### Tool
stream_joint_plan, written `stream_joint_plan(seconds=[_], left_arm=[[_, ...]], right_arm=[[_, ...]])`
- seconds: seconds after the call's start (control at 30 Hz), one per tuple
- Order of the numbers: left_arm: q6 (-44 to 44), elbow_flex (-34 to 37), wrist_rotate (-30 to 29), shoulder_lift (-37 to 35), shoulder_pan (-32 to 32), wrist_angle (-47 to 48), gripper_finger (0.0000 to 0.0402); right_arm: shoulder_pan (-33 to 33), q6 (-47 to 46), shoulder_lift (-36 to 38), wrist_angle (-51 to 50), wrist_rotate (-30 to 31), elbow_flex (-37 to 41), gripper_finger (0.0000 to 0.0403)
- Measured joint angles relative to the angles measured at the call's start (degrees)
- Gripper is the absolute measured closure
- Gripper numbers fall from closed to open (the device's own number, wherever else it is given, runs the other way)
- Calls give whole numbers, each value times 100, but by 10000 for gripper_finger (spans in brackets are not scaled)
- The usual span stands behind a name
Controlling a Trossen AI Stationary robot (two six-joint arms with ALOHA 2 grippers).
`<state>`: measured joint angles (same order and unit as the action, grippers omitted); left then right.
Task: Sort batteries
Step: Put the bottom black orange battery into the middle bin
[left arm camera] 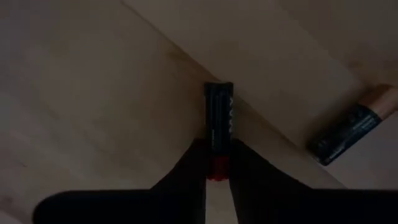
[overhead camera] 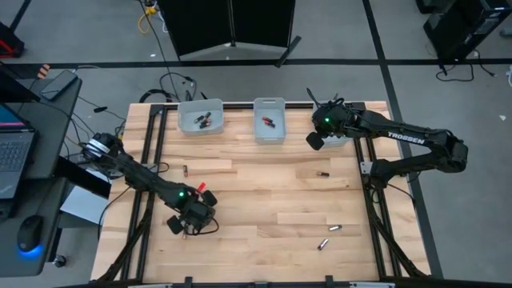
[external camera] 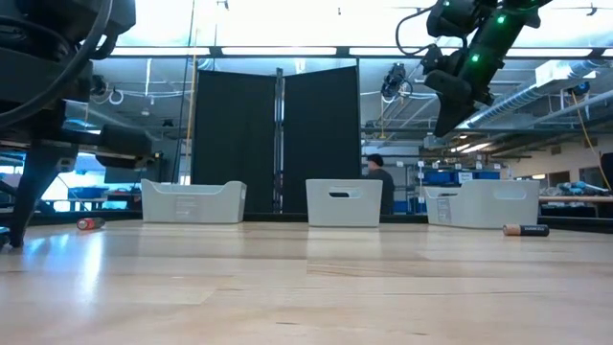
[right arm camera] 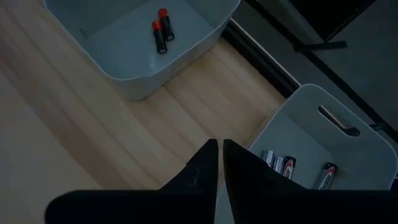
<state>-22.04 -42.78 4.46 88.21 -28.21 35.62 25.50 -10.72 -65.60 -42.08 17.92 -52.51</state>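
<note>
A black battery with a red end (left arm camera: pixel 219 121) lies on the wooden table (overhead camera: pixel 256 200) near its near-left corner, and my left gripper (left arm camera: pixel 217 167) (overhead camera: pixel 192 218) is shut on it from above. A black battery with a copper end (left arm camera: pixel 351 127) lies close by. More batteries lie loose on the table: one (overhead camera: pixel 185 170), one (overhead camera: pixel 322 174) and two (overhead camera: pixel 328 236). My right gripper (right arm camera: pixel 219 155) (overhead camera: pixel 317 141) hangs shut and empty, high above the gap between the middle bin (right arm camera: pixel 140 56) and the right bin (right arm camera: pixel 323 143). My left gripper pinches the black battery between its two fingers, which stand on the battery's two long sides at its red end (left arm camera: pixel 217 163). The fingers (left arm camera: pixel 186 174) come from above, pointing down. The battery lies flat on the table at a slant to a board seam.
Three pale bins stand along the far edge: the left one (overhead camera: pixel 200 120), the middle one (overhead camera: pixel 270 120) holding two red-ended batteries (right arm camera: pixel 160 28), and the right one holding several (right arm camera: pixel 280 165). A black frame rail (overhead camera: pixel 152 160) runs along the table's left side.
</note>
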Motion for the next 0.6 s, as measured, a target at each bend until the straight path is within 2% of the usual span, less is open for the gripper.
stream_joint_plan(seconds=[0.17,0.3,0.4,0.6], left_arm=[[259,-2,-285,-48,145,124,355],[459,39,-751,-221,533,144,355],[466,43,-1270,-382,1058,80,355],[435,-84,-1197,-538,2425,-225,355]], right_arm=[[-1,0,0,-1,-1,0,369],[-1,50,0,5,-1,0,375],[-1,100,-1,114,-1,0,379],[-3,266,-1,306,-1,0,381]])
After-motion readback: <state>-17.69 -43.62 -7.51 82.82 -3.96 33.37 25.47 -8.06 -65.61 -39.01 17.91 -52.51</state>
